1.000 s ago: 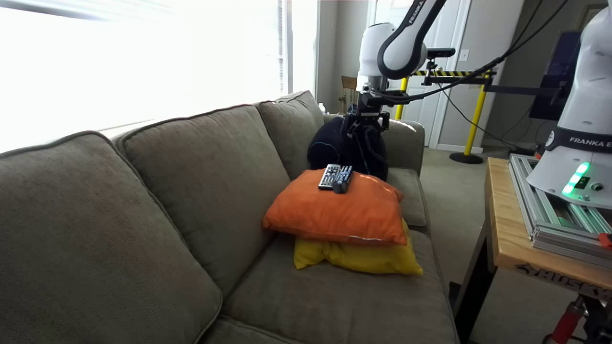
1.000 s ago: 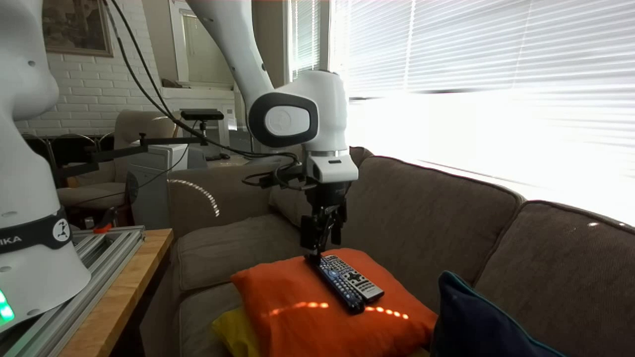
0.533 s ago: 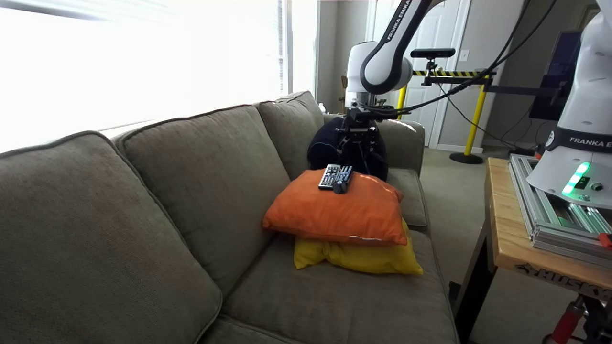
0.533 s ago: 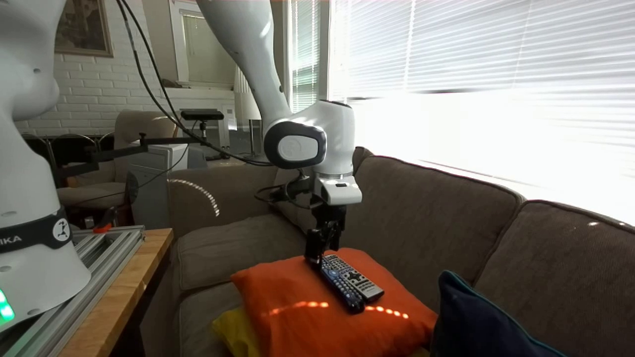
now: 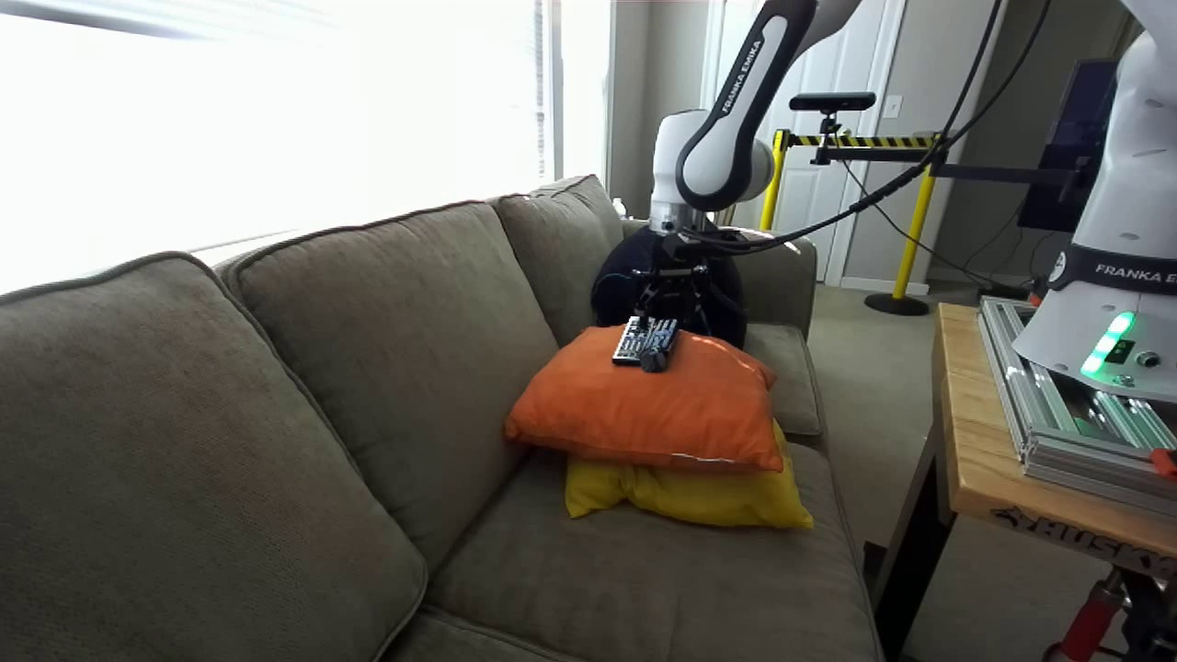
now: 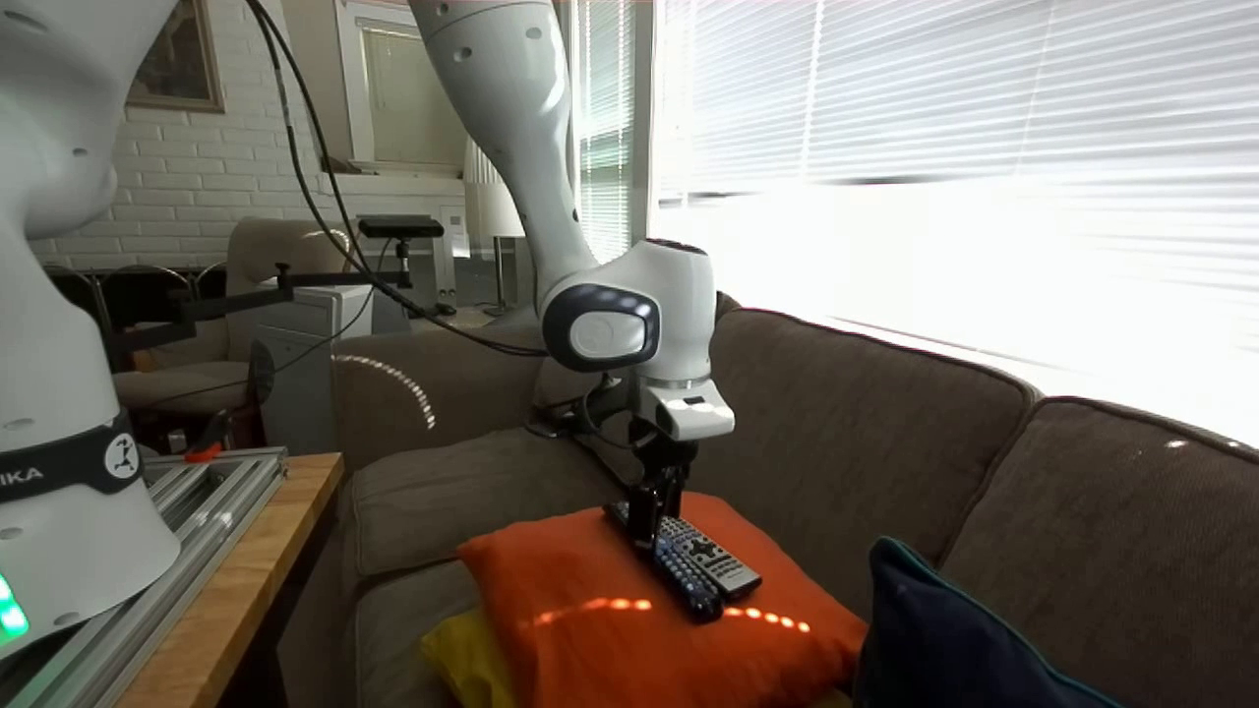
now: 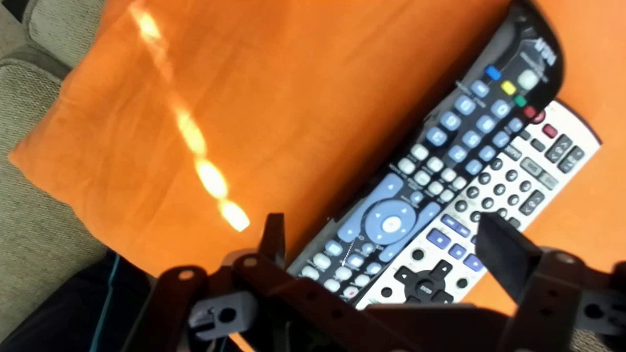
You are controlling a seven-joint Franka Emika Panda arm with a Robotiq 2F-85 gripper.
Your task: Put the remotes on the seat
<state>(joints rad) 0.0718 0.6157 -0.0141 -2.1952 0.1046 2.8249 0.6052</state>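
Sofa [image 5: 386, 322]: orange pillow [image 5: 598, 414], not seat [image 5: 634, 588], holds dark remote [image 7: 428, 164] & white remote [image 7: 499, 200] side by side. Our gripper [image 7: 378, 215], spread, hangs above; b/c 1 finger [image 7: 506, 254] looks over white one, closing we'd prob. snag both.

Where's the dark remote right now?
In the wrist view, the dark remote lies right of centre on the orange pillow, alongside and left of the pale remote.
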